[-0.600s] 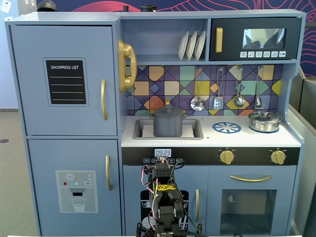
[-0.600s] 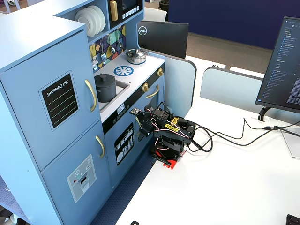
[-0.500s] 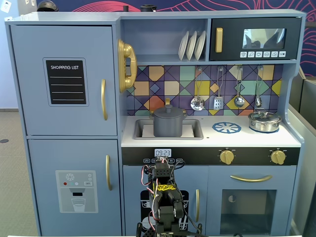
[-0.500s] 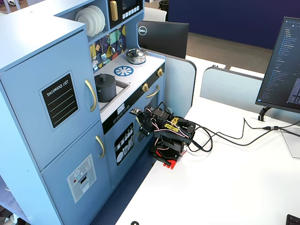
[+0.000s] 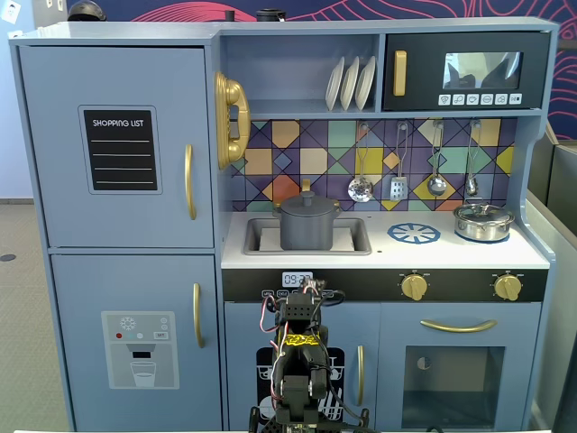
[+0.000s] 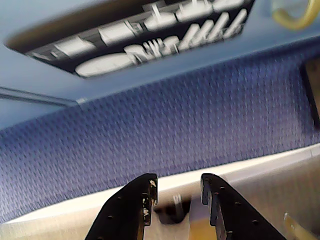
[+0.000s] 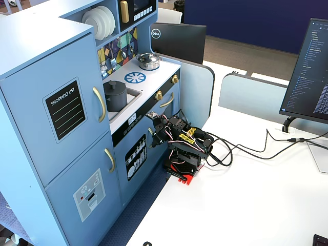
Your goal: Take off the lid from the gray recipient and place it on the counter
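Note:
The gray recipient (image 5: 306, 231) stands in the sink recess of the counter (image 5: 388, 253), with the dark gray lid (image 5: 306, 203) and its knob resting on top. Both also show in a fixed view from the side, the pot (image 7: 116, 98) with the lid (image 7: 114, 85) on it. The arm (image 5: 302, 352) sits folded low in front of the kitchen, well below the counter and far from the pot. In the wrist view my gripper (image 6: 178, 184) is open and empty, its jaws apart over the table edge and the blue carpet.
A shiny silver pot (image 5: 483, 222) stands at the counter's right, beside the blue burner mark (image 5: 414, 234). Utensils (image 5: 398, 185) hang above. Yellow knobs (image 5: 414, 287) line the front panel. The arm's base (image 7: 179, 174) stands on a white table (image 7: 246, 205) with cables (image 7: 251, 148) and a monitor (image 7: 312, 72).

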`<state>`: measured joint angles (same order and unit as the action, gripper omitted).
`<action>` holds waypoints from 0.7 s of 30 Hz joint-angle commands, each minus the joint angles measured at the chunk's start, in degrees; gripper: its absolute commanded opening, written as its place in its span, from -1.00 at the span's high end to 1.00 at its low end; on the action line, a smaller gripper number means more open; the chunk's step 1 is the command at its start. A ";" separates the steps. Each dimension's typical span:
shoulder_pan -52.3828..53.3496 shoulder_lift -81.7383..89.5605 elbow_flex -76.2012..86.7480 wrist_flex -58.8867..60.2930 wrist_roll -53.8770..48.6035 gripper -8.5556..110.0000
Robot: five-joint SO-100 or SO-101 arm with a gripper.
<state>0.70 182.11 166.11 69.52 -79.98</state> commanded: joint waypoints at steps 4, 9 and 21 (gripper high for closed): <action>2.11 -3.78 -16.17 -17.40 -3.43 0.86; 2.29 -5.10 -25.84 -17.49 -7.56 0.86; 3.87 -18.02 -42.36 -29.18 -10.46 0.86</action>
<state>3.96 170.86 131.48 44.65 -90.00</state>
